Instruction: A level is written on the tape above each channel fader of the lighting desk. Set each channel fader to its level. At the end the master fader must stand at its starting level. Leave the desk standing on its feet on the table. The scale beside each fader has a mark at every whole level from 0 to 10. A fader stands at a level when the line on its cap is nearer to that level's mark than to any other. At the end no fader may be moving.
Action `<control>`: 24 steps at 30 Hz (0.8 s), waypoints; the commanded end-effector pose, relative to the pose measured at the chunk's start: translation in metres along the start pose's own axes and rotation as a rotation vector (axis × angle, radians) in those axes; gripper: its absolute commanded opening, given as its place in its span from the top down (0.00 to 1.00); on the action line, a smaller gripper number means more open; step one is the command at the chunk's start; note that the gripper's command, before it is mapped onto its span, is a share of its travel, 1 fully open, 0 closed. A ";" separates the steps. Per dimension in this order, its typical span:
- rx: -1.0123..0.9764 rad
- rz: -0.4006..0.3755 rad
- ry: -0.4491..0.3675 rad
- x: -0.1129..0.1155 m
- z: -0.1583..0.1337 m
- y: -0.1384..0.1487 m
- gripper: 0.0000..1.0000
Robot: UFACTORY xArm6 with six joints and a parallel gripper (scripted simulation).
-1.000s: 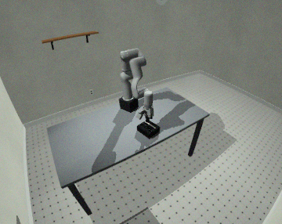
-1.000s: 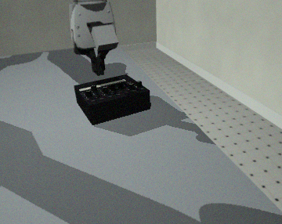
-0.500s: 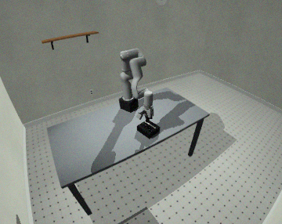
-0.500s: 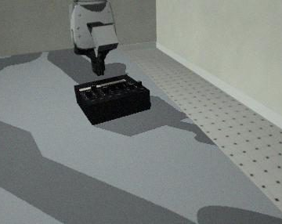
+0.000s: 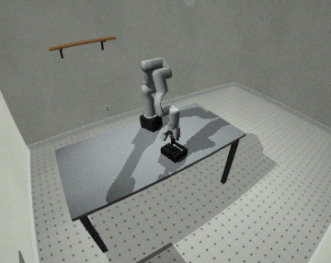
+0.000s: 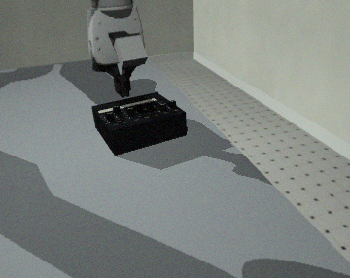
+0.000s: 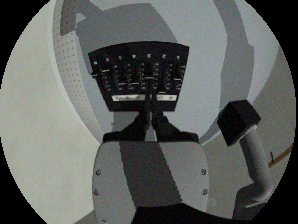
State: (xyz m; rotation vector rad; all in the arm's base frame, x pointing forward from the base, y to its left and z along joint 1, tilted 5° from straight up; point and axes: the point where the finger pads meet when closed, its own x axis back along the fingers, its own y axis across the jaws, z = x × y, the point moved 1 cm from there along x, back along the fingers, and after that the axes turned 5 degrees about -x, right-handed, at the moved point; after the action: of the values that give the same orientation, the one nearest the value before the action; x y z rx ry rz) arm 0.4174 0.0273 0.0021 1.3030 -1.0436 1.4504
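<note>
The lighting desk [image 6: 139,121] is a small black box standing on the grey table, with a pale tape strip along its far edge and a row of several faders. It also shows in the top view [image 5: 174,152] and in the wrist view [image 7: 141,75]. My gripper [image 6: 122,88] is shut and empty. It hangs just above the far edge of the desk, over the tape strip near the left-hand faders. In the wrist view the closed fingertips point at the tape strip. The written levels and fader positions are too small to read.
The arm's base [image 5: 151,122] stands on the table behind the desk. The table's right edge [image 6: 224,126] runs close beside the desk, with tiled floor beyond. A wooden shelf [image 5: 82,44] hangs on the far wall.
</note>
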 end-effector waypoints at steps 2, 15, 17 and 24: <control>0.000 0.004 0.001 0.000 0.000 -0.002 1.00; 0.000 0.004 0.001 -0.010 0.001 -0.002 1.00; 0.000 0.004 0.001 -0.010 0.001 -0.002 1.00; 0.000 0.004 0.001 -0.014 0.001 -0.002 1.00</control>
State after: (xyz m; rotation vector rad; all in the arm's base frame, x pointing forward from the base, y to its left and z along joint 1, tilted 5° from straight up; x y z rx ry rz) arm 0.4187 0.0259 -0.0117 1.3027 -1.0440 1.4508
